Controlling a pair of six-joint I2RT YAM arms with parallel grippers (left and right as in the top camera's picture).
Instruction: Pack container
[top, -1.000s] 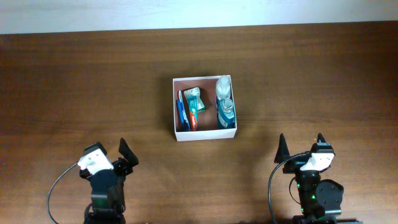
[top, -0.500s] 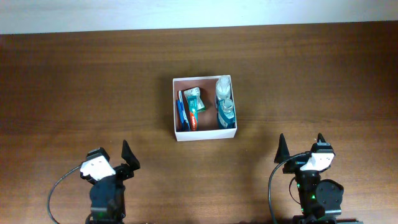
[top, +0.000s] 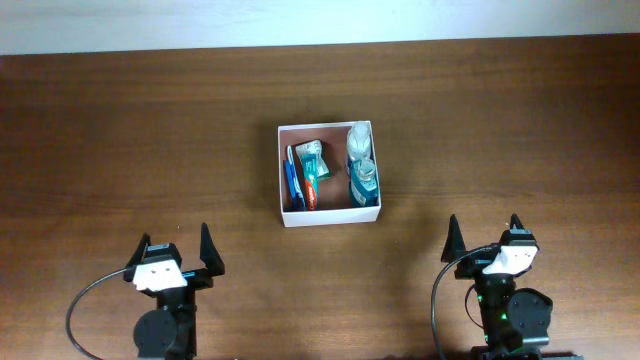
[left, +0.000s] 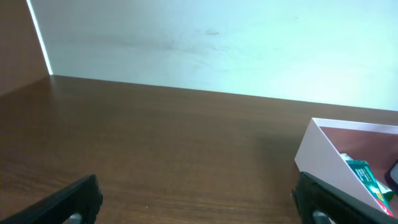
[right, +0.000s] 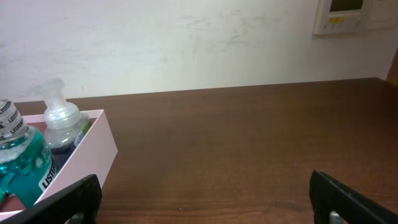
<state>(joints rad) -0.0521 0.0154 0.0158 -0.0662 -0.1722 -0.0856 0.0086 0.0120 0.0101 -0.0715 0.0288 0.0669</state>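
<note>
The container (top: 281, 175), a white-walled square box with a pinkish-brown floor, sits at the table's middle. Inside lie a blue item (top: 291, 182), a green and red toothpaste tube (top: 311, 172), a clear pump bottle (top: 358, 144) and a teal mouthwash bottle (top: 363, 183). My left gripper (top: 173, 250) is open and empty near the front left, well away from the box. My right gripper (top: 483, 235) is open and empty near the front right. The box shows at the right of the left wrist view (left: 323, 155) and at the left of the right wrist view (right: 93, 146).
The dark wooden table (top: 120, 130) spreads all round the box. A pale wall (left: 205, 43) stands behind the far edge. A wall-mounted control panel (right: 348, 15) shows in the right wrist view.
My left arm has risen a little and turned to face straight ahead, its gripper still open. The right arm and the box contents have not moved.
</note>
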